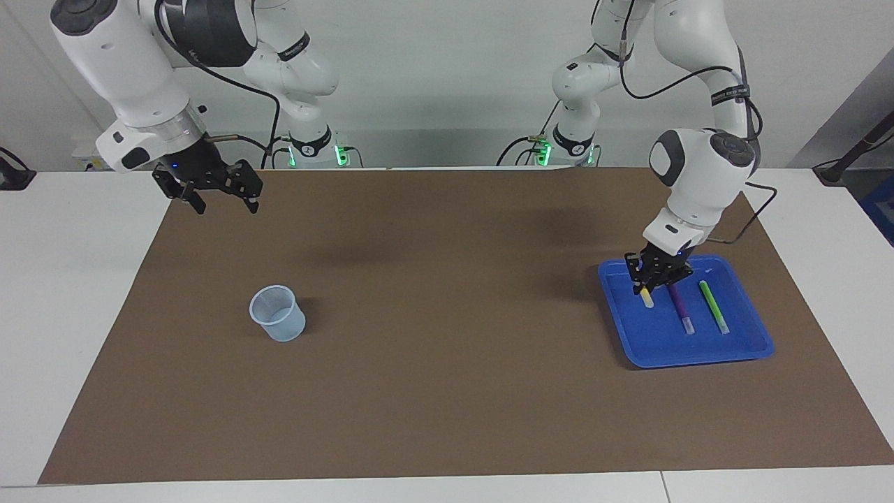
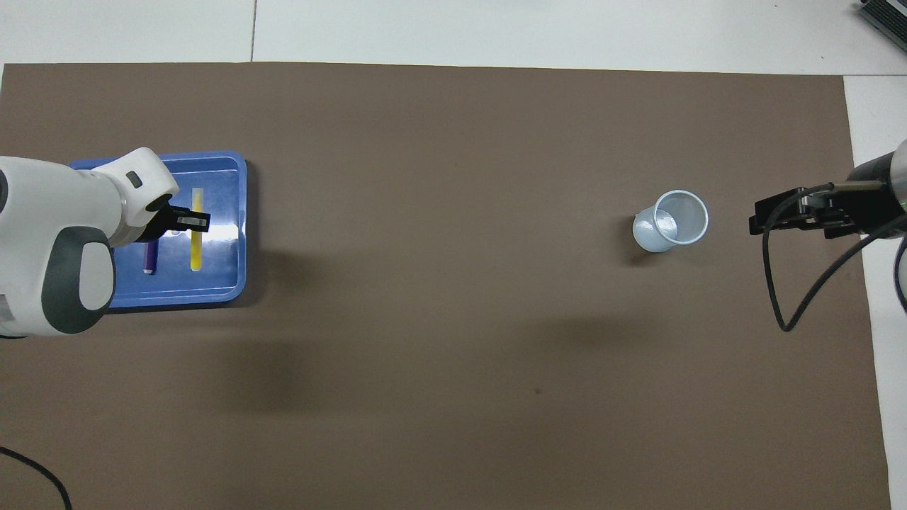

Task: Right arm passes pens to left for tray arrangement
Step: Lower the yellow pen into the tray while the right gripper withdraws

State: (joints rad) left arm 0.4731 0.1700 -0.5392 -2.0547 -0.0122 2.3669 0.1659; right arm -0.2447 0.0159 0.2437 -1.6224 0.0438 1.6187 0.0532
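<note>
The left gripper (image 1: 655,278) is holding the yellow pen (image 1: 647,297) above the blue tray (image 1: 698,349), where the purple pen (image 1: 679,307) and green pen (image 1: 714,306) lie; the task is looking nearly finished. The right gripper (image 1: 225,198) is waiting open, raised well apart from the tray.

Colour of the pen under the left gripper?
Yellow pen with a pale end, held above the tray; clearest in the overhead view.

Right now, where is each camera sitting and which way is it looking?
Facing view: high across the table, looking at the robots; both arms are cut off at the top edge, the right gripper raised, the left gripper holding the yellow pen above the blue tray.
Overhead view: high above the robots' end, looking steeply down; only the left forearm and right wrist show.
Both share the tray, yellow pen, purple pen and cup.
</note>
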